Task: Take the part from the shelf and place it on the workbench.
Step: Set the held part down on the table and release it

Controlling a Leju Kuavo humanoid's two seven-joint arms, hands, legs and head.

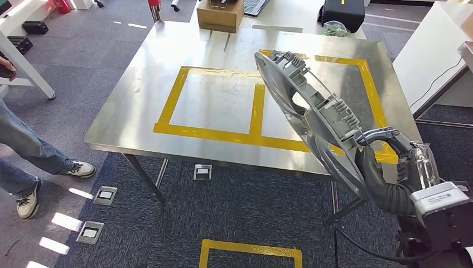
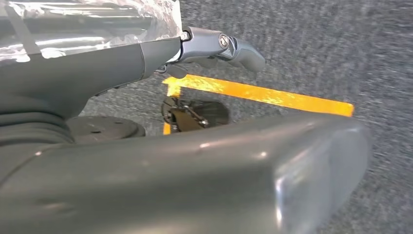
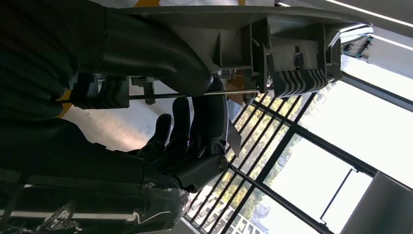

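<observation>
— Right hand [image 1: 390, 146] is carrying what?
— Its fingers [image 3: 195, 122] are wrapping the grey part [image 1: 312, 106], which is hanging tilted above the tabletop [image 1: 139, 106], long axis running from the hand up toward the far yellow-taped square [image 1: 357, 84].
— Left hand [image 2: 214, 46]?
— Hanging over carpet, fingers curled on nothing; right one is nearer.

bench: my steel table [image 1: 139, 106], yellow tape boxes [image 1: 256, 111] stuck on top
floor: grey carpet [image 1: 234, 212], tape square [image 1: 251, 251], metal outlet covers [image 1: 202, 172]
</observation>
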